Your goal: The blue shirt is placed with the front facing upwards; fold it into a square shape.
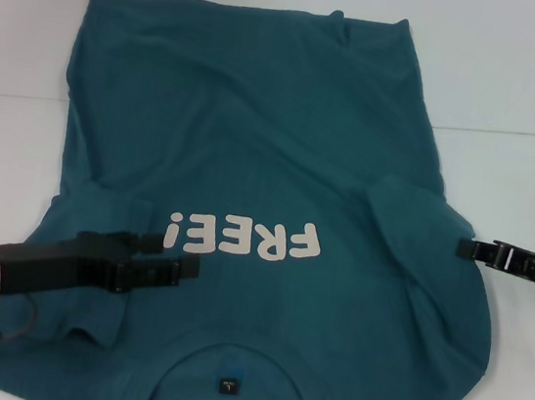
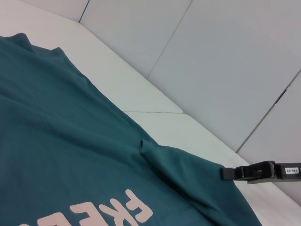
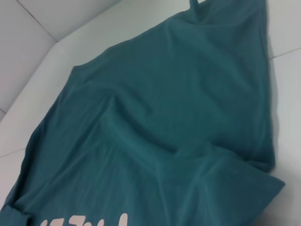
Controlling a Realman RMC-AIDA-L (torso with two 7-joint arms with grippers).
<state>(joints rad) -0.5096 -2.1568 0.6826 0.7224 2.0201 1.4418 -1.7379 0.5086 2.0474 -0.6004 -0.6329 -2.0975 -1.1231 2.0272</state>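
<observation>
Head view: my left gripper (image 1: 185,266) sits over the shirt (image 1: 256,139) near the table's (image 1: 521,76) near edge, open and holding no cloth. My right gripper (image 1: 465,249) touches the right sleeve; its grip I cannot tell. The shirt's length runs toward the far edge.

A white table (image 1: 519,85) made of joined panels fills the scene, with thin seams visible. Pale grey wall panels (image 2: 225,56) rise on the far side.

Looks like lab/test bench: plain white table (image 1: 519,85), pale panelled wall (image 2: 225,52) behind, no furnishings.
</observation>
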